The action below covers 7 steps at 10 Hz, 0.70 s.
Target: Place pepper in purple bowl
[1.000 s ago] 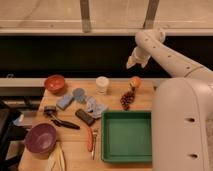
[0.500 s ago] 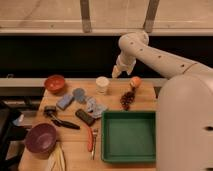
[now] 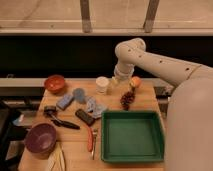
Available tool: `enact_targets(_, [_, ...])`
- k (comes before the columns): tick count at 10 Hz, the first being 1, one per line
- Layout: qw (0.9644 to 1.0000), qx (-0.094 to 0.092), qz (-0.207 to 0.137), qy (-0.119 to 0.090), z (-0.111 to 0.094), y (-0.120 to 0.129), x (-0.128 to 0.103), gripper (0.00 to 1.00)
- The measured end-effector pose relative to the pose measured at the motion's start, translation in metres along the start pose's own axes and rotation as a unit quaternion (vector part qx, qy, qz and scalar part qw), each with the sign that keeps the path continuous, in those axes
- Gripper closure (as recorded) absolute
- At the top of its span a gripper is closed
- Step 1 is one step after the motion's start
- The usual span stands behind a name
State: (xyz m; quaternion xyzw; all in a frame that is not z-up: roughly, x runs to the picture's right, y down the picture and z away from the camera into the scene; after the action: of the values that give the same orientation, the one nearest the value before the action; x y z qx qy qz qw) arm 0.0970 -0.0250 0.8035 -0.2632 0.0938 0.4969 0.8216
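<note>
Downward and to the left goes the arm compared with the earlier frames: the end effector point(image 3: 116, 83) now hangs lower over the back of the surface point(image 3: 75, 139), just beside the white cup point(image 3: 102, 84) and near the round orange fruit point(image 3: 135, 81). Nothing on the surface seems to have shifted meanwhile.

Whether the end effector is wide or narrow I cannot tell. It appears to carry nothing, since the pepper point(image 3: 90, 138) lies flat near the front edge. The pepper runs roughly front to back, just left of the green tray point(image 3: 105, 136), with a thin utensil point(image 3: 95, 146) close along its right side. The purple bowl point(image 3: 40, 147) stands at the front left corner, apart from the pepper and with bare wood between them. It looks empty.

I judge this to be the approach step, with the grasp not yet made and the task barely begun. The end effector is well apart from the pepper, with the grape cluster point(image 3: 127, 99), a dark flat object point(image 3: 85, 117) and the blue pieces point(image 3: 65, 101) lying between.

The next move calls for travelling forward over those items and coming down squarely on the pepper's middle. The jaws should be set across its thin body, clear of the tray wall and the utensil. A lift and a short carry leftward to the bowl would follow.
</note>
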Motion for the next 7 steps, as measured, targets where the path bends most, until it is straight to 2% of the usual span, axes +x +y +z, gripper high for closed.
enact_targets(3, [1.0,0.001,-0.009,0.002,-0.001,0.002,-0.001,0.38])
enact_targets(5, [0.9992,0.012,-0.038,0.007,0.004,0.031,-0.008,0.38])
enact_targets(7, [0.998,0.02,-0.059,0.013,0.011,0.073,-0.001,0.38])
